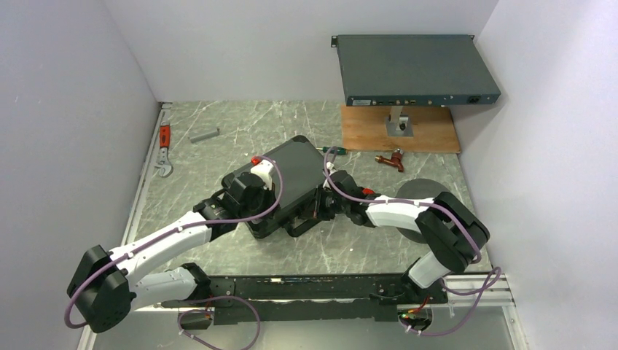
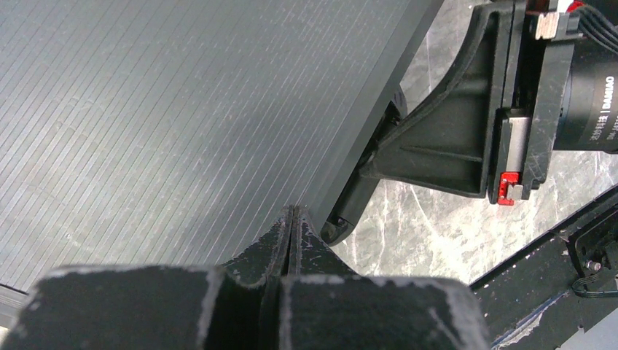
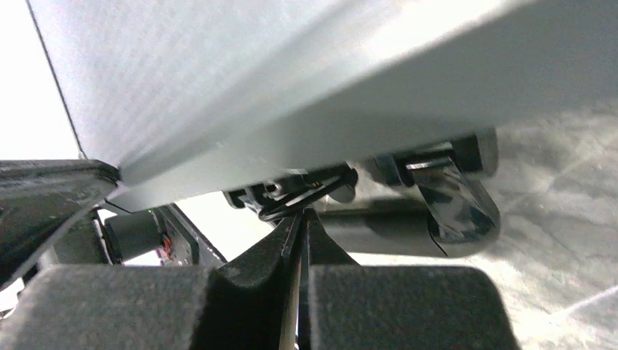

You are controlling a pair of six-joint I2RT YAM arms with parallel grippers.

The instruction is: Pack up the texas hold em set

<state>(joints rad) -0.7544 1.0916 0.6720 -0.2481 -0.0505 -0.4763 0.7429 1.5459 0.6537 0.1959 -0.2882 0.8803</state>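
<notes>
The briefcase (image 1: 291,175) is lying shut on the table (image 1: 218,146), the left pincer (image 2: 291,217) clenched and pressing its lid edge, the right pincer (image 3: 300,219) clenched at its latch (image 3: 306,191) (seemingly the latching step, next needing a firm snap).

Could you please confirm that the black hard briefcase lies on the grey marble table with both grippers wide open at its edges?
Not quite: both grippers are shut. The left wrist view shows the left gripper closed at the black hard briefcase, and the right wrist view shows the right gripper shut beside it. The rest stands.
</notes>
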